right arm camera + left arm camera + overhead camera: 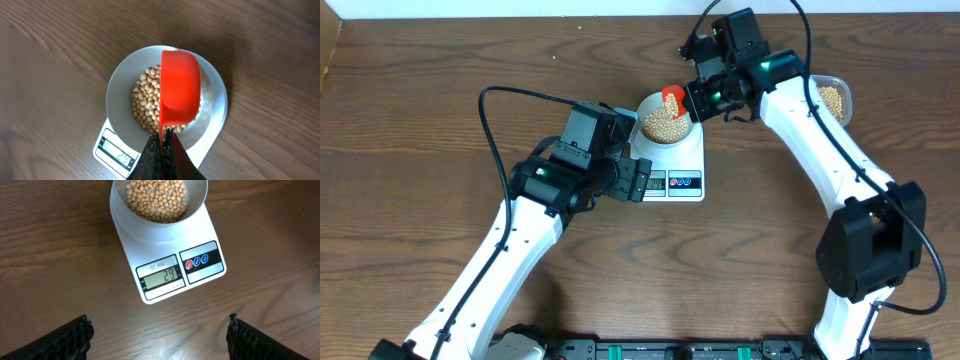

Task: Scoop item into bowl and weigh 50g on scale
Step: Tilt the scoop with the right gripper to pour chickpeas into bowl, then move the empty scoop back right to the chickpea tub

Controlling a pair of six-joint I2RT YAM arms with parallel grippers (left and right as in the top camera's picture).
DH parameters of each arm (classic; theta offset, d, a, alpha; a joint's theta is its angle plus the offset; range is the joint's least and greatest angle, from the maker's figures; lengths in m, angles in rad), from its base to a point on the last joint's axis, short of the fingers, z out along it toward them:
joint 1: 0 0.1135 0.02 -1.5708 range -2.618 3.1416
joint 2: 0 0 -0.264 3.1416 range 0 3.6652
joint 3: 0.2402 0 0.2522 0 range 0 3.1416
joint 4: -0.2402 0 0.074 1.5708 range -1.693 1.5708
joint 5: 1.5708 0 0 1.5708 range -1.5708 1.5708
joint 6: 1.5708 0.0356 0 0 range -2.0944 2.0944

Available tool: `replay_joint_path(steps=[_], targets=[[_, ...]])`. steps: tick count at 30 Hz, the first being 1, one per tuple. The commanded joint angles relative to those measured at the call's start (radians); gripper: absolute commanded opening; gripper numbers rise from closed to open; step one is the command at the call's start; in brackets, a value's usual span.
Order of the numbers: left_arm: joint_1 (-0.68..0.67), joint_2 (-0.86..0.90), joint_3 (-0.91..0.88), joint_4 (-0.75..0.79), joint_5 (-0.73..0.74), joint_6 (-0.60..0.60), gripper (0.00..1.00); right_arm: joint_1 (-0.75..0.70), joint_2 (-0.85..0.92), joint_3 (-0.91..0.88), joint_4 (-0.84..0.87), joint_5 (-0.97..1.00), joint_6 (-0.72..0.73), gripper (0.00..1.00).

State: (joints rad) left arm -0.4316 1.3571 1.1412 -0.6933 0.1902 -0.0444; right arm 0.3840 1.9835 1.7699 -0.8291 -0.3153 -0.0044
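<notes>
The white bowl (664, 124) stands on the white scale (682, 160) and holds tan beans (661, 122). The scale's display (161, 275) reads 29. My right gripper (163, 141) is shut on the handle of a red scoop (179, 93), which is tilted over the bowl (120, 90) and the beans (145, 102). The scoop also shows in the overhead view (673, 97). My left gripper (159, 332) is open and empty, over the table just in front of the scale (170, 245); it also shows in the overhead view (642, 178).
A clear plastic tub (834, 98) with more beans stands at the back right, partly behind my right arm. Black cables loop over the table behind both arms.
</notes>
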Motion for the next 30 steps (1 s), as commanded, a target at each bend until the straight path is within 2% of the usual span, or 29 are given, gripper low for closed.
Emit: replay_joint_path(steps=[1,18,30], targets=[[0.005,-0.020,-0.006,-0.003,0.008,0.010,0.88,0.033,-0.045,0.010,-0.003,0.083,-0.039,0.01],[0.005,-0.020,-0.006,-0.002,0.008,0.010,0.88,0.179,-0.054,0.010,-0.029,0.446,-0.111,0.01],[0.005,-0.020,-0.006,-0.002,0.008,0.010,0.88,0.182,-0.062,0.011,-0.024,0.396,-0.111,0.01]])
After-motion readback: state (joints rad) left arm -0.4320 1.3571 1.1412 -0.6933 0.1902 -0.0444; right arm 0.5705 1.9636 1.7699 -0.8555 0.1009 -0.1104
